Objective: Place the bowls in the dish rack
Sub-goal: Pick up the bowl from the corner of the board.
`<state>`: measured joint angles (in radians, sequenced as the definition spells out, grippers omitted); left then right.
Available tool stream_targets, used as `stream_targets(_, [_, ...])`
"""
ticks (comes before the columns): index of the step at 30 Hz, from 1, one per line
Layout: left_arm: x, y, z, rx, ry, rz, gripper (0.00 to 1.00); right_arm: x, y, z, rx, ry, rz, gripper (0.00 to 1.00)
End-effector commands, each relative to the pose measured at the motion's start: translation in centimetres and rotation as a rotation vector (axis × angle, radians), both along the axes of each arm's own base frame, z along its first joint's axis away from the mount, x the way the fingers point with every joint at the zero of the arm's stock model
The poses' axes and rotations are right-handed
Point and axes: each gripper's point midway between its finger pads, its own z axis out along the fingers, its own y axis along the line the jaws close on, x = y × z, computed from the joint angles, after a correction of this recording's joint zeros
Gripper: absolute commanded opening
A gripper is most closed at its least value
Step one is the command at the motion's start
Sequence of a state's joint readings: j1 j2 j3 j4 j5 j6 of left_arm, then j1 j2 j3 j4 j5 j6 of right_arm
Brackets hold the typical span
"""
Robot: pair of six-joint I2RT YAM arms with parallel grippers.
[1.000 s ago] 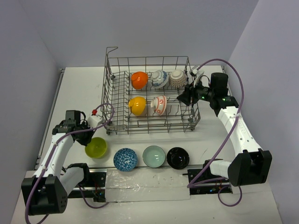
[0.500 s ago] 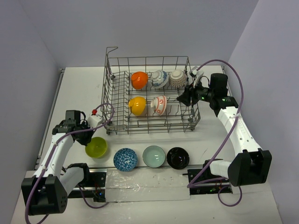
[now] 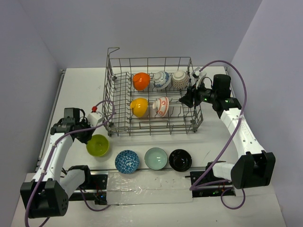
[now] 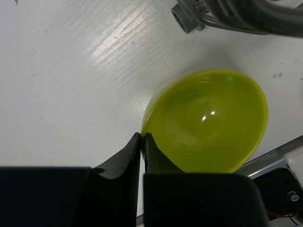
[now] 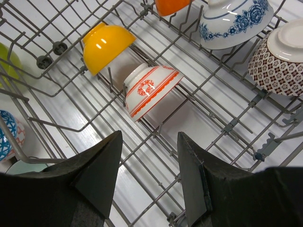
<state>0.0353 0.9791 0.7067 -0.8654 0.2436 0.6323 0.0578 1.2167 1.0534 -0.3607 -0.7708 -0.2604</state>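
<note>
The lime bowl [image 3: 97, 144] is held just above the white surface [image 3: 80, 90] just off the front-left corner of the dish rack [image 3: 149, 129]. Its far-left rim is pinched in the closed left claw [image 4: 141, 140]. Pale lilac walls [image 3: 165, 28] close in the surface on three sides.

Along the near edge stand a blue-patterned bowl [image 3: 127, 161], a teal bowl [image 3: 156, 158] and a black bowl [image 3: 180, 160], mouths up. Inside the rack, an orange bowl [image 3: 141, 81], a blue-flowered bowl [image 3: 161, 79] and a brown-patterned bowl [image 3: 179, 79] line the back row. A yellow bowl [image 3: 139, 107] and a red-and-white bowl [image 3: 161, 106] line the front row. The rack's front wires stand between the lime bowl and the tines.

The right claw [image 3: 185, 100] hangs open over the rack's right side, holding nothing. Only the left wrist view shows the pinch on the rim. The right wrist view shows the racked bowls tipped against the tines.
</note>
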Motion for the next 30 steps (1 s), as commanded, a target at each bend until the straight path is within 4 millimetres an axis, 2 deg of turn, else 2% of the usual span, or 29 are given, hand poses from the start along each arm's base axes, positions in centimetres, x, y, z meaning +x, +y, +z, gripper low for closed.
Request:
stream_targets(1, [0.8, -0.6, 1.9, -0.031, -0.053, -0.014, 0.00, -0.2, -0.2, 0.8, -0.006, -0.045, 0.004, 0.58])
stream_targets(11, [0.8, 0.1, 1.8, -0.002, -0.062, -0.006, 0.00, -0.2, -0.2, 0.6, -0.005, -0.041, 0.005, 0.58])
stream_targets(30, [0.8, 0.2, 5.1, 0.008, -0.114, -0.032, 0.00, -0.3, 0.0, 0.5, 0.003, -0.028, 0.018, 0.58])
